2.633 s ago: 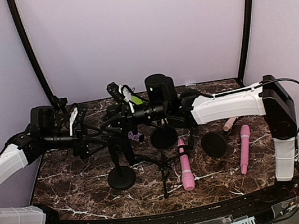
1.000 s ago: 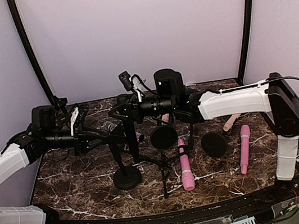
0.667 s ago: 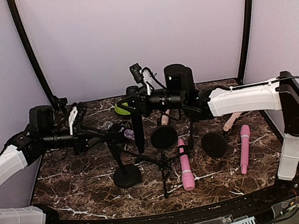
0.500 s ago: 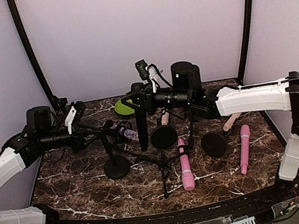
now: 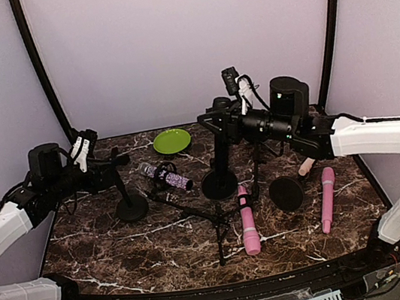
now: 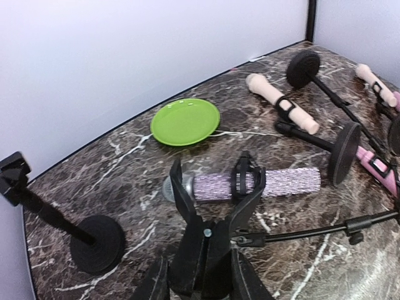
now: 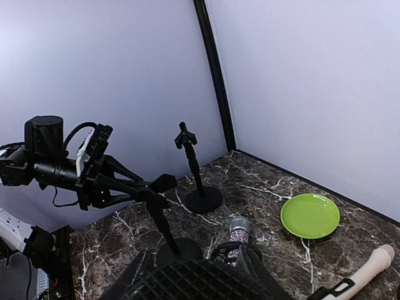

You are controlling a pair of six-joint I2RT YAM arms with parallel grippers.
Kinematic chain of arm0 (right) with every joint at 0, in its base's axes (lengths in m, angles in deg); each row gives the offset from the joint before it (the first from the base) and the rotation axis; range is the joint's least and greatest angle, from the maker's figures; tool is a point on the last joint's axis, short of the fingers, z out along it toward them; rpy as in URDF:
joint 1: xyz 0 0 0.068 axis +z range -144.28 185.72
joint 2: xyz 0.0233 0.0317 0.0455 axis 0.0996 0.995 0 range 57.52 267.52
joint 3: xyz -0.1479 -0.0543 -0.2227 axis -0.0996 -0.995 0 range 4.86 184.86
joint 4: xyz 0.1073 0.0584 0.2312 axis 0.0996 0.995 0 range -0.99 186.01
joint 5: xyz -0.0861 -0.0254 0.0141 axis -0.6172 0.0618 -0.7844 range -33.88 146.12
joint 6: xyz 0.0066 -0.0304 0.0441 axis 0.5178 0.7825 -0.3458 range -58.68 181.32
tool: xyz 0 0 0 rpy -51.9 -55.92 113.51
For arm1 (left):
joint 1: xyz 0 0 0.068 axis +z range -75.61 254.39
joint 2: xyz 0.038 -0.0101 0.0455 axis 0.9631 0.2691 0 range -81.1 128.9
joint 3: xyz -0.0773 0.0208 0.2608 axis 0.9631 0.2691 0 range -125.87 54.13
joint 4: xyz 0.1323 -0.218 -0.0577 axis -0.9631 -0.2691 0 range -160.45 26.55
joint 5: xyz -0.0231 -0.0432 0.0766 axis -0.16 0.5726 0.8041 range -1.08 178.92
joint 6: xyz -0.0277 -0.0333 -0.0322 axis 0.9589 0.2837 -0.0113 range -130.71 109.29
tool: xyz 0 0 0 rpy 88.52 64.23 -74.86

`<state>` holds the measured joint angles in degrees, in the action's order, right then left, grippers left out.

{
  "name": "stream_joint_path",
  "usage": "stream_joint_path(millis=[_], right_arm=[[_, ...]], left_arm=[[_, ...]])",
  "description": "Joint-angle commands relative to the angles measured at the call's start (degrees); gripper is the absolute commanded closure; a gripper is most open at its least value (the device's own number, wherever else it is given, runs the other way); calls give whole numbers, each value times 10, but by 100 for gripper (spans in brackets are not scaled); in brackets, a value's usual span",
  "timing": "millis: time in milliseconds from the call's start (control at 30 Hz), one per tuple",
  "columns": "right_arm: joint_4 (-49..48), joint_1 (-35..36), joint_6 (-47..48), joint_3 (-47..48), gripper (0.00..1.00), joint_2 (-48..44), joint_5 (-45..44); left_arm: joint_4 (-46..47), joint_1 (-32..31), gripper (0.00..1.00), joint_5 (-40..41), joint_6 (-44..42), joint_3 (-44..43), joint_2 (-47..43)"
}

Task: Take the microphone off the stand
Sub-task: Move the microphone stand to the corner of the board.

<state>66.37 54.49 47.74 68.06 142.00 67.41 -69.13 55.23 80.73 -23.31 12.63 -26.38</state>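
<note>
The right gripper (image 5: 215, 122) is clamping the black mesh-headed microphone (image 5: 220, 156) by its head, handle hanging down, well apart from the black round-based stand (image 5: 131, 207) — the left gripper (image 5: 113, 162) is pinching that stand's top clip.

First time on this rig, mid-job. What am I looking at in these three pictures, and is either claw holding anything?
You are looking at two robot arms bolted at the table's near edge, each ending in a two-finger claw. The wide picture looks down from above and behind them. The other two come from a small camera on each wrist.

The left gripper is closed on a black stand, whose round base appears to rest on the marble table. The right gripper is closed on a black microphone, roughly vertical and apart from that stand. Its mesh head fills the bottom of the right wrist picture.

Lying on the table are a green plate, a purple glitter microphone clipped to a fallen tripod stand, two pink microphones and two cream microphones.
</note>
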Motion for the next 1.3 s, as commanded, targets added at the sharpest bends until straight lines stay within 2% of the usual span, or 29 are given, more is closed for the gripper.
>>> stream_joint_path(millis=[0,200,533,1033,1267], right_arm=[[-1,-19,8,-38,85,-54,-42],[12,-41,6,-86,85,-106,-60],[53,-84,-9,-138,85,-173,-91],[83,-124,-23,-165,84,-209,-111],[133,-138,-20,-158,84,-223,-141]], left_arm=[[20,49,100,87,2,11,18],[54,100,100,103,5,6,41],[55,173,100,83,19,-6,69],[69,185,100,103,-12,-32,105],[69,186,100,130,-15,-33,119]])
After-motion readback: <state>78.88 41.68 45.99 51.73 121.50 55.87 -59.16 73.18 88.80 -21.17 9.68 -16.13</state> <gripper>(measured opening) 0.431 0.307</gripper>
